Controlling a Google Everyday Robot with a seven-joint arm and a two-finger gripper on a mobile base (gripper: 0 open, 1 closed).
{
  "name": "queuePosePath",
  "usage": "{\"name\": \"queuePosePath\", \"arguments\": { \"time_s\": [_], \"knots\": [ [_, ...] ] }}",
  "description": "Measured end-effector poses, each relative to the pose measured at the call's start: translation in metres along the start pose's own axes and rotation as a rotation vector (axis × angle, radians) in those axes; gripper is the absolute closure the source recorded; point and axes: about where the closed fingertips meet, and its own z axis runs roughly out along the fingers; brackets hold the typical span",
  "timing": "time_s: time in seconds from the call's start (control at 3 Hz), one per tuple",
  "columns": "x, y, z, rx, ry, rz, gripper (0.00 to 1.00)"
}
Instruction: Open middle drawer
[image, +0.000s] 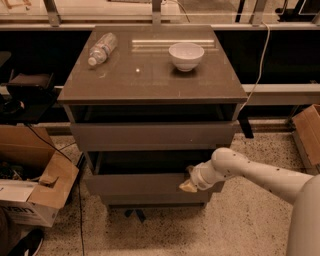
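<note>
The grey-brown cabinet (150, 80) has three handleless drawer fronts. The middle drawer (135, 184) is pulled out a little, with a dark gap above its front. My gripper (188, 185) is at the right end of that front, at its top edge, on the end of my white arm (250, 172), which reaches in from the lower right. The top drawer (150, 135) also stands slightly out from under the cabinet top. The bottom drawer (150, 199) shows as a narrow strip below.
A white bowl (186, 55) and a plastic bottle (102, 47) lying on its side are on the cabinet top. An open cardboard box (35, 195) stands on the floor at the left, another box (307, 132) at the right. A cable (257, 70) hangs behind.
</note>
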Motion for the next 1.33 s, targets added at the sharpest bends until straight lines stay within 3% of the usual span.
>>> {"name": "queuePosePath", "arguments": {
  "time_s": [0.33, 1.0, 1.33],
  "knots": [
    [0.000, 0.000, 0.000, 0.000, 0.000, 0.000, 0.00],
    [0.022, 0.045, -0.002, -0.088, 0.126, 0.022, 0.00],
    [0.022, 0.045, -0.003, -0.088, 0.126, 0.022, 0.25]
  ]
}}
